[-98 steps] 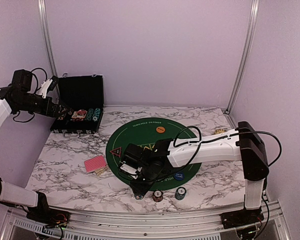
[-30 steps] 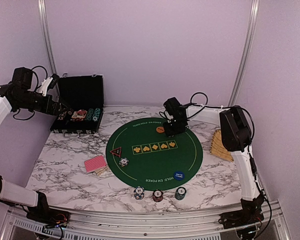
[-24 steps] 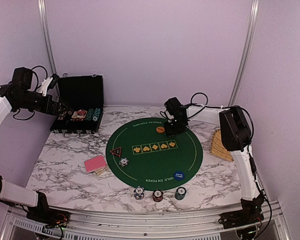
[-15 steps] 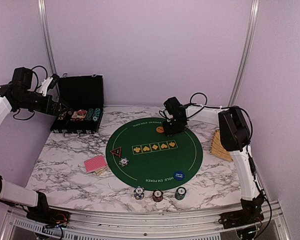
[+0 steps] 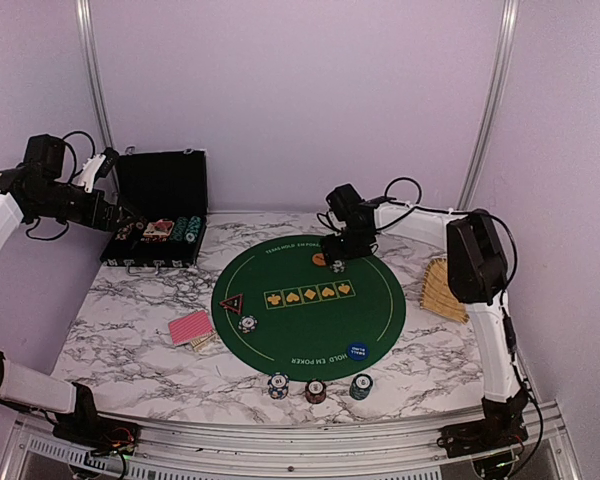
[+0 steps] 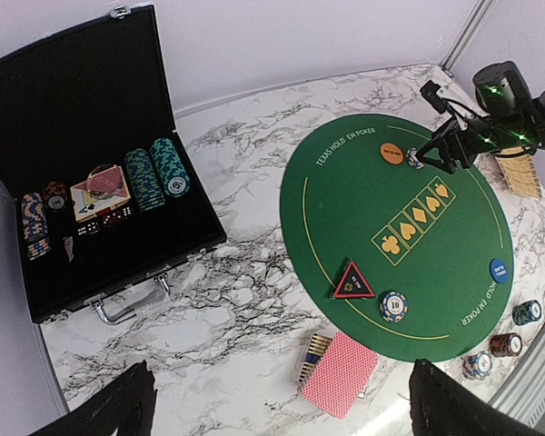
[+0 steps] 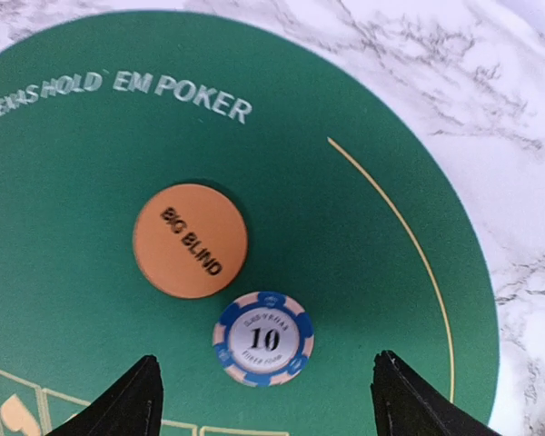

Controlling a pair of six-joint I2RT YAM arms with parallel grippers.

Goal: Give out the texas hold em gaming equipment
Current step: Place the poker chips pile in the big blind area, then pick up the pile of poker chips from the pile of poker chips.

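Observation:
A blue-and-white "10" chip [image 7: 262, 339] lies flat on the green mat [image 7: 64, 163], just beside the orange "BIG BLIND" button [image 7: 190, 240]. My right gripper [image 7: 265, 404] hovers over it, open, its fingers either side and clear of the chip. In the top view the chip [image 5: 338, 266] and the button [image 5: 320, 259] sit at the mat's far edge under that gripper [image 5: 335, 252]. My left gripper [image 6: 277, 409] is open and empty, high over the table's left side. Below it lie the red-backed cards [image 6: 340, 374], the triangle marker [image 6: 354, 281] and a second "10" chip [image 6: 392, 306].
An open black case [image 5: 160, 215] with chips stands at the back left. A tan slatted piece [image 5: 442, 287] lies at the right. A blue button [image 5: 357, 351] sits on the mat's near right. Three chip stacks [image 5: 316, 391] line the front edge.
My right gripper has opened and moved across to the mat's far edge; the "10" chip now lies free on the mat by the orange button. The left arm has not moved.

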